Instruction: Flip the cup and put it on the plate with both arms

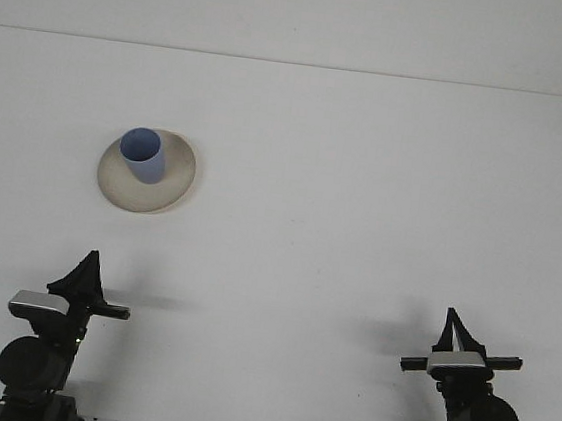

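Note:
A light blue cup (143, 155) stands upright, mouth up, on a beige round plate (170, 185) at the table's left, well beyond both arms. My left gripper (86, 268) sits near the front left edge, its dark tip pointing toward the plate. At the front right is my right gripper (453, 327), far from the cup. Neither gripper holds anything. From this angle the left gripper shows as a single dark wedge, the right one as two fingers with a gap between them.
The white table (363, 199) stretches back to a pale wall line at the top. Both arm bases (33, 366) sit at the front edge, with their grey camera housings above them.

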### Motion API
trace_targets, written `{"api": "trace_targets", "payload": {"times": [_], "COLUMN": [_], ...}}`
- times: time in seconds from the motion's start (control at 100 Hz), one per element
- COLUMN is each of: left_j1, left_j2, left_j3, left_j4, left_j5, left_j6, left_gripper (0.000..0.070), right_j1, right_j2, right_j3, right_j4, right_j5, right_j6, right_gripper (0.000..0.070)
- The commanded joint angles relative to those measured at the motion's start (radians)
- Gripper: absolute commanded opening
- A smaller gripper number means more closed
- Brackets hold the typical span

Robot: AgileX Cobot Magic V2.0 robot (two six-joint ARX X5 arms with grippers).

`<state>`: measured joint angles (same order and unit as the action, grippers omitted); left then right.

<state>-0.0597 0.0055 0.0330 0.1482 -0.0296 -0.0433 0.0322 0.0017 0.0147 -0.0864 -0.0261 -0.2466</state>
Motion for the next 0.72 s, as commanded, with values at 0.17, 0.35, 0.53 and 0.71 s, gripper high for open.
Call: {"api": "trace_targets", "payload": {"times": [0.17,0.35,0.53,0.71], "left_j1": [0.000,0.000,0.000,0.000], "left_j2": [-0.001,-0.001,-0.001,-0.001], "left_j3": [-0.019,-0.019,-0.019,-0.019], "left_j4": [0.011,0.010,0.010,0.010], "left_j5": [-0.005,-0.005,-0.005,-0.005], "left_j6": [0.005,0.005,0.005,0.005], "left_gripper": [0.0012,0.0012,0.0012,0.0012], "right_j1": [0.001,0.001,0.001,0.001], "right_j2": [-0.001,-0.001,-0.001,-0.001], "right_j3": [-0.002,-0.002,-0.002,-0.002], "right_j4": [0.040,0.041,0.041,0.041], "right_j5": [0.000,0.000,0.000,0.000], "right_j6": [-0.005,-0.005,-0.005,-0.005], "right_gripper": [0.0001,0.0001,0.0001,0.0001]}}
